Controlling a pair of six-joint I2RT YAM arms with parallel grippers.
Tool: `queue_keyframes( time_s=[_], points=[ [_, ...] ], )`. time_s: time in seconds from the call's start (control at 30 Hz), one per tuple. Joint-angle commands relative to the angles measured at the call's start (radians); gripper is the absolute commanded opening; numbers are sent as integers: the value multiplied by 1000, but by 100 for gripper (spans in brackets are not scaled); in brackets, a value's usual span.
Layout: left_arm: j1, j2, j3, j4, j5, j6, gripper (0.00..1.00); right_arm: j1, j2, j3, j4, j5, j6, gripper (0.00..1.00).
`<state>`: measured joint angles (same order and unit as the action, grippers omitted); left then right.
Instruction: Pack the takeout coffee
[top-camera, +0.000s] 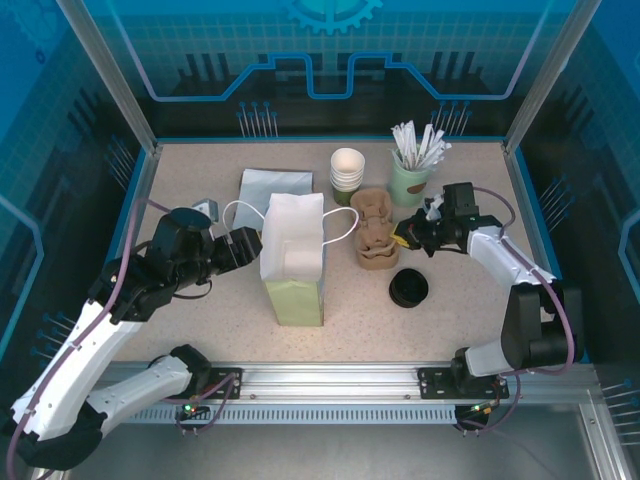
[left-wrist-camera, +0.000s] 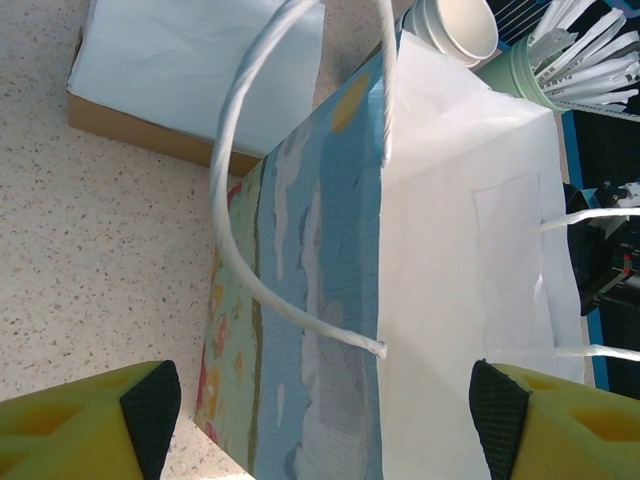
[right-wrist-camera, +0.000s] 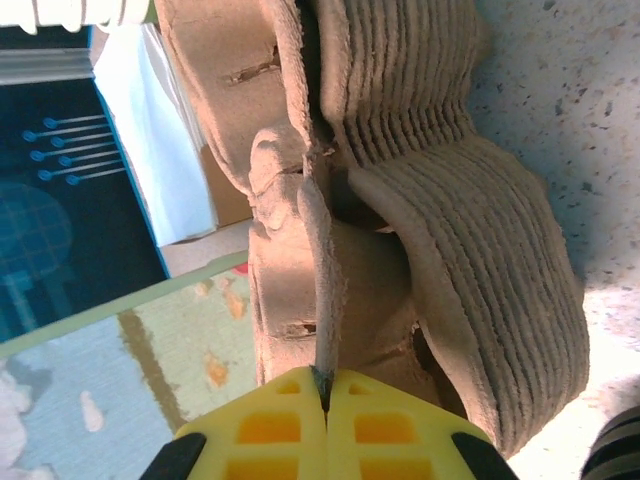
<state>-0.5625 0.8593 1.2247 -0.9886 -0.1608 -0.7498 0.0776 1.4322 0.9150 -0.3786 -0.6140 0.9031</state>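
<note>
The takeout coffee cup (top-camera: 347, 168), olive-green with a white rim, stands at the back centre and shows as white rims (left-wrist-camera: 462, 24) in the left wrist view. My right gripper (top-camera: 405, 238) (right-wrist-camera: 323, 378) is shut on a thin upright edge of the brown pulp cup carrier (top-camera: 372, 232) (right-wrist-camera: 440, 200), to the right of the paper bag. My left gripper (top-camera: 252, 246) (left-wrist-camera: 325, 420) is open at the bag's left. The bag's (top-camera: 292, 258) printed wall (left-wrist-camera: 310, 300) lies between the pads without touching them.
A mint-green cup of white-wrapped sticks (top-camera: 412, 170) (left-wrist-camera: 570, 60) stands behind the carrier. A black lid (top-camera: 408, 288) lies in front of the carrier. A flat box with a pale-blue top (top-camera: 275, 185) (left-wrist-camera: 190, 60) sits behind the bag, whose white rope handles stick out.
</note>
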Motion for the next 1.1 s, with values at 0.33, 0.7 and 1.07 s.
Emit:
queue_keyframes(
  time_s=[0.33,0.7,1.07],
  points=[
    [-6,18,65,3,9,20,80,-15,-24,17,88,-77,91,2],
    [-7,27,83,-4,6,26,79,-27,-74,63,60,-99,88,1],
    [-6,32,109,-5,9,30,80,-29,-97,143,28,-115,44,1]
  ],
)
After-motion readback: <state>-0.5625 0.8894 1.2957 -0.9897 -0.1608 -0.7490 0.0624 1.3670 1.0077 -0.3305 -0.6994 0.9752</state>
